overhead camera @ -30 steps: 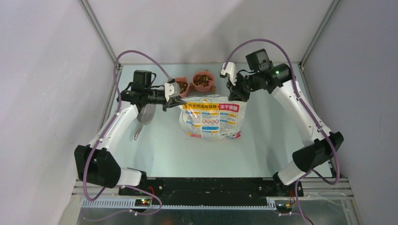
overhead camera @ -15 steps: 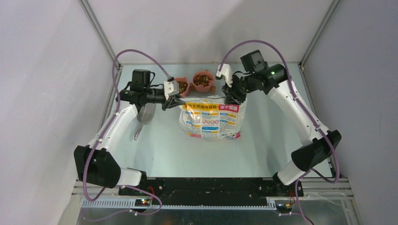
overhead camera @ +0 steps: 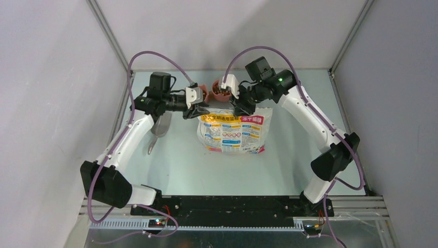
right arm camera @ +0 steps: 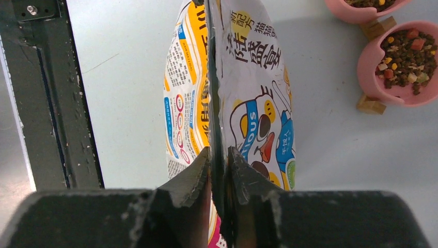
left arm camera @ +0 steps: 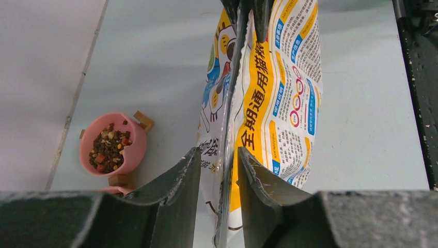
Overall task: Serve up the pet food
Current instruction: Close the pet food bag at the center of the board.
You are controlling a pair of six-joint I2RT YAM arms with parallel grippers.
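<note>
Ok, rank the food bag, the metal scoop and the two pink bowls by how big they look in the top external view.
1. food bag, clearly largest.
2. metal scoop, long with its handle, partly under the left arm.
3. left pink bowl and right pink bowl: alike, both partly hidden, so unranked.

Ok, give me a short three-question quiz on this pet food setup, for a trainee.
1. True or false: the metal scoop lies on the right arm's side of the bag.
2. How many pink bowls hold pet food?
3. What stands between the left hand's fingers? A: a bowl's rim. B: the bag's top edge. C: the scoop's handle.
Key: 1 false, the scoop lies on the left arm's side. 2 two. 3 B.
</note>
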